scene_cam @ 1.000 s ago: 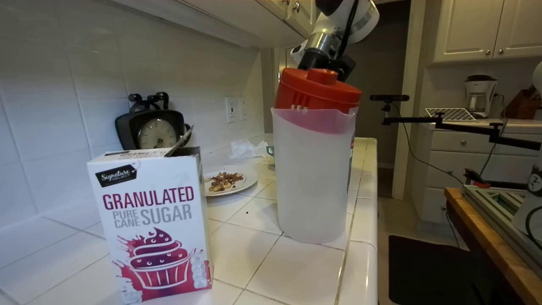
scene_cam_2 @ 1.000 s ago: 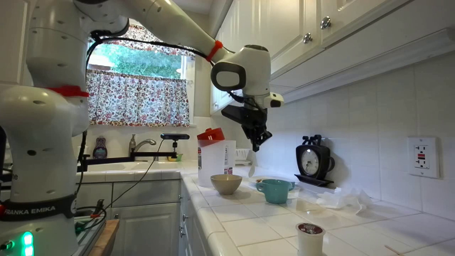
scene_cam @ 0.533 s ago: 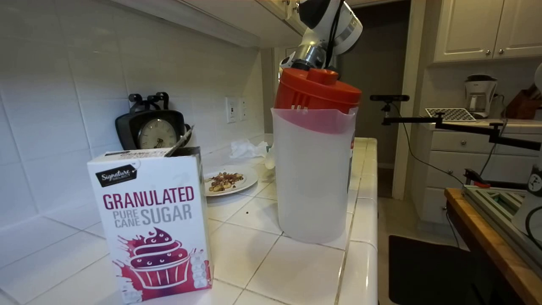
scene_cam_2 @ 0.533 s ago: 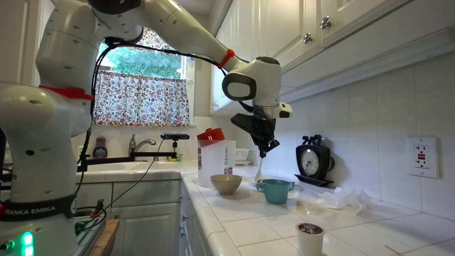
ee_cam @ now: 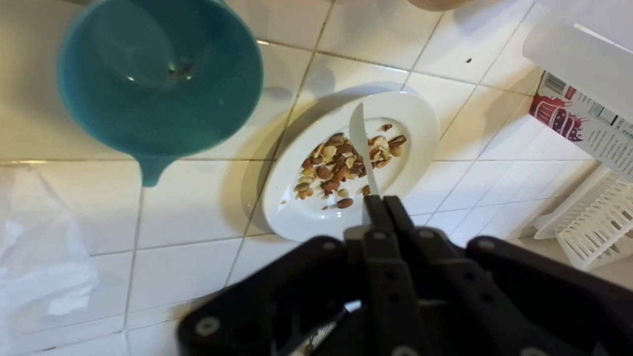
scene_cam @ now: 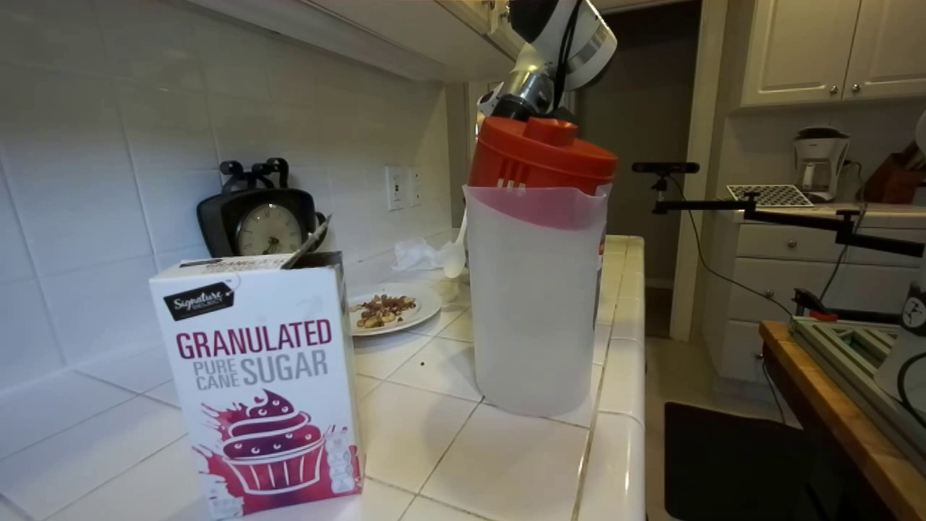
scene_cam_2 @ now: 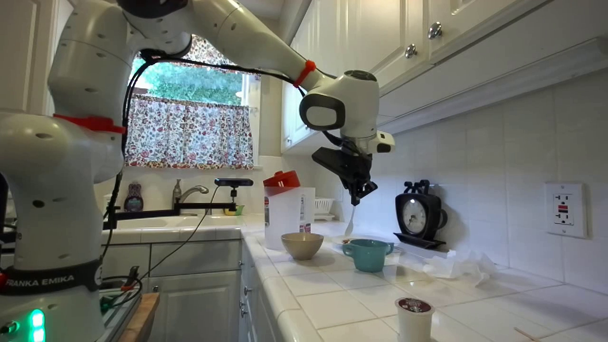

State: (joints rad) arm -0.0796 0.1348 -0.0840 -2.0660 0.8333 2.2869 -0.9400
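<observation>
Currently, left to right in the wrist view: the teal cup stands on the worktop; the plate of nuts lies beside it, toward the rear edge; the white spoon overlaps the nuts; the gripper is clamped on its handle. The spoon's long axis runs steeply down from the jaws, bowl lowest. In an exterior view, the pitcher hides the jaws, but the spoon's bowl shows apart from the plate.

The gripper is nearer the tiled backsplash than a second ago, and from where I stand its white spoon now shows beside the plastic pitcher.
</observation>
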